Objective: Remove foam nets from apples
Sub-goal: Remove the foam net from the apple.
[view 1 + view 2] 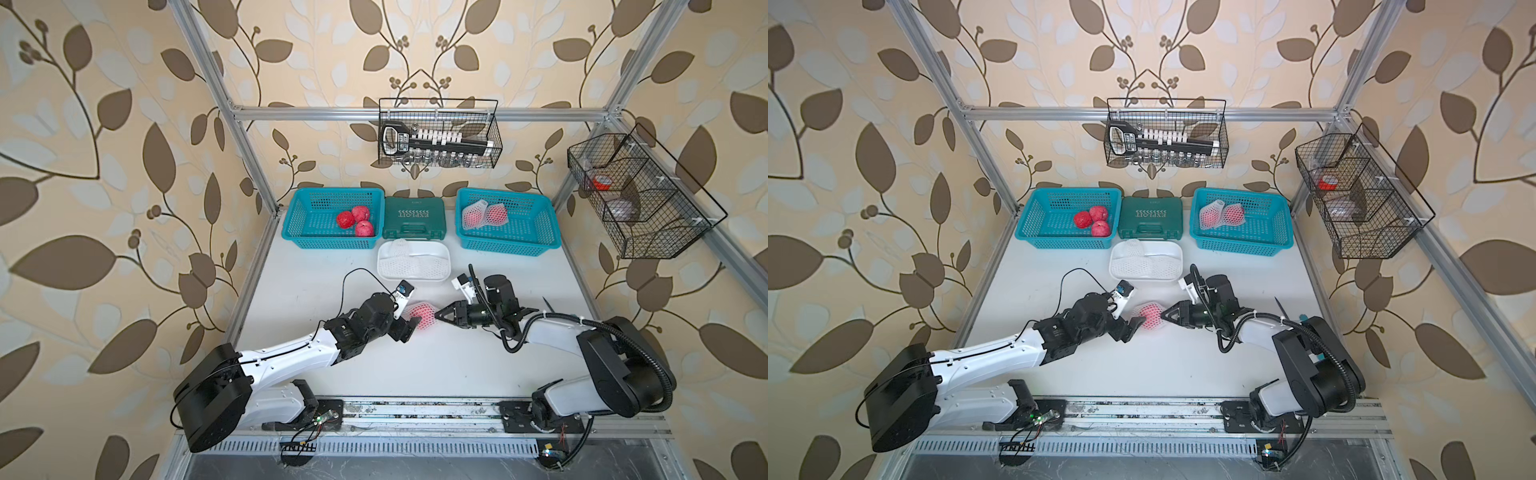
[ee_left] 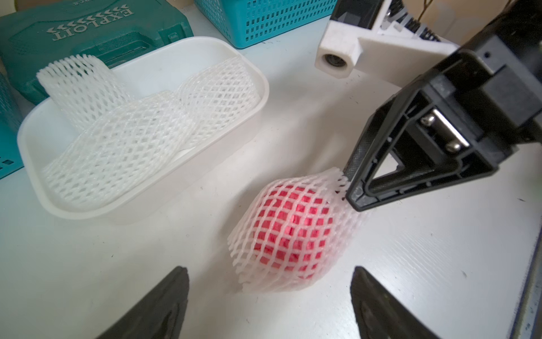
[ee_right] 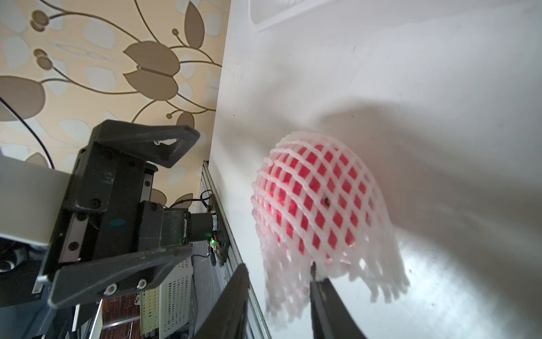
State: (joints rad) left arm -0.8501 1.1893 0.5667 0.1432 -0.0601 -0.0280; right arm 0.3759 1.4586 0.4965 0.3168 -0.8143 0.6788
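Note:
A red apple (image 2: 290, 223) wrapped in a white foam net (image 1: 420, 316) lies on the white table, between both arms in both top views. My left gripper (image 2: 269, 267) is open, its fingers spread wide on either side of the apple's near end without touching it. My right gripper (image 3: 278, 265) has its jaws drawn in on the net's fringed far end (image 2: 337, 179), which is gathered to a point there. Three bare apples (image 1: 355, 220) sit in the left teal basket (image 1: 303, 232). Two netted apples (image 1: 486, 216) lie in the right teal basket (image 1: 536, 237).
A white tub (image 1: 444, 249) behind the grippers holds three empty foam nets (image 2: 132, 132). A green tool case (image 1: 414, 218) sits between the baskets. Black wire baskets hang on the back wall (image 1: 440, 133) and the right wall (image 1: 640, 195). The table's left edge lies close to the left arm.

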